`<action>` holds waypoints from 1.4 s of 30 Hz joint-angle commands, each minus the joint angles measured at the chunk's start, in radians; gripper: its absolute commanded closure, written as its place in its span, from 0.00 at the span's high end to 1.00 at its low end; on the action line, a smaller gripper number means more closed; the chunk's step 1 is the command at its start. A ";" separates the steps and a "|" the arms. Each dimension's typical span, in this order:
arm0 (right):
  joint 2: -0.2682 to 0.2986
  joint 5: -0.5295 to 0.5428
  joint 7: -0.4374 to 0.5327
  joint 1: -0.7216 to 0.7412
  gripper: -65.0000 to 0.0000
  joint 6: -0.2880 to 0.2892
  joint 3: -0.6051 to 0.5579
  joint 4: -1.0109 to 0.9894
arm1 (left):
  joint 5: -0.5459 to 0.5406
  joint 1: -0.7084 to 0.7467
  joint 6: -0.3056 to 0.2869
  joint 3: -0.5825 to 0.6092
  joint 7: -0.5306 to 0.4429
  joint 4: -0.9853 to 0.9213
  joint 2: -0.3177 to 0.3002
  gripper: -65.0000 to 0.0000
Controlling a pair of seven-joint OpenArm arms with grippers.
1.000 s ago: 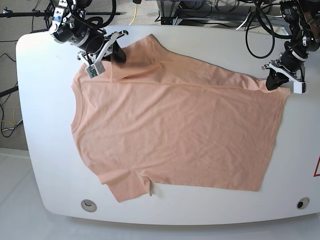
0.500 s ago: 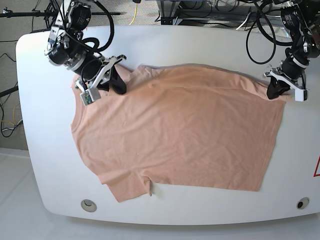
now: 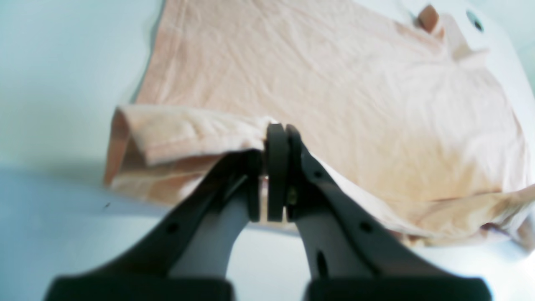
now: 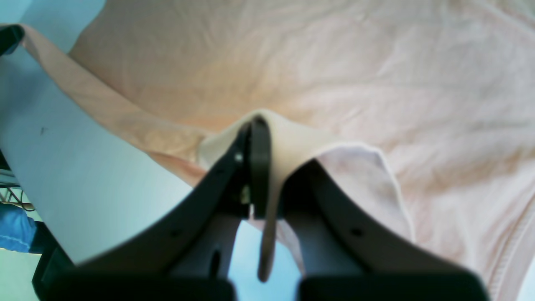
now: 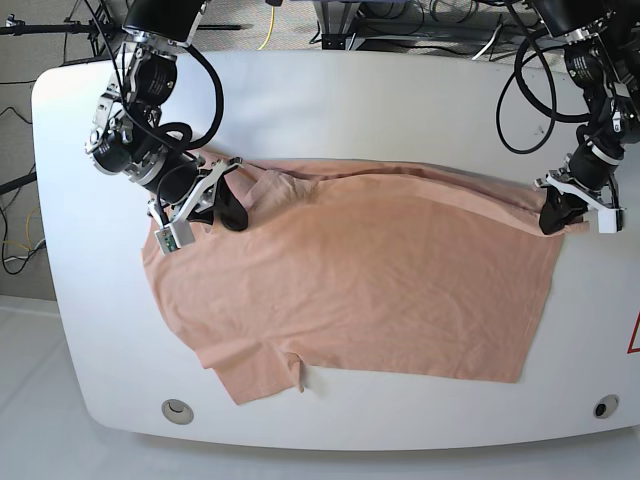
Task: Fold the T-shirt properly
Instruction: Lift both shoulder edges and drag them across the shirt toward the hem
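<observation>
Folding T-shirt point(image 5: 360, 290) edge further forward

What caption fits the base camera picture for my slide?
Both grippers, right and left, pinch the far edge of the peach T-shirt on the white table.

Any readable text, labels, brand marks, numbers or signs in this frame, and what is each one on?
None can be read.
T-shirt: plain, no print.
Red mark at the base view's right edge: cut off by the frame, no legible text.
Small green board on the right gripper: too small to read.
</observation>
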 commanded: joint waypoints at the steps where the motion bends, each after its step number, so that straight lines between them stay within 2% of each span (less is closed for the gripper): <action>1: 0.023 0.023 0.026 0.033 0.00 0.007 0.003 -0.017 | -0.014 -0.034 0.000 -0.005 -0.023 -0.034 -0.015 0.00; 11: 0.067 0.023 0.036 0.083 0.00 0.007 0.004 -0.134 | -0.013 -0.099 0.000 -0.005 -0.023 -0.186 -0.018 0.00; 19: 0.092 0.023 0.118 0.100 0.00 0.007 0.001 -0.203 | -0.013 -0.139 0.000 -0.005 -0.023 -0.272 -0.023 0.00; 23: 0.100 0.023 0.122 0.126 0.00 0.007 0.001 -0.235 | -0.008 -0.150 0.002 -0.005 -0.023 -0.286 -0.023 0.00; 28: 0.100 0.023 0.124 0.163 0.00 0.007 -0.002 -0.272 | 0.055 -0.159 -0.003 -0.005 -0.023 -0.286 -0.016 0.00; 35: 0.101 0.023 0.127 0.220 0.00 0.007 -0.059 -0.318 | 0.119 -0.188 -0.003 -0.003 -0.023 -0.286 -0.013 0.00; 42: 0.104 0.023 0.127 0.230 0.02 0.007 -0.086 -0.347 | 0.121 -0.196 -0.003 -0.003 -0.025 -0.286 -0.003 0.00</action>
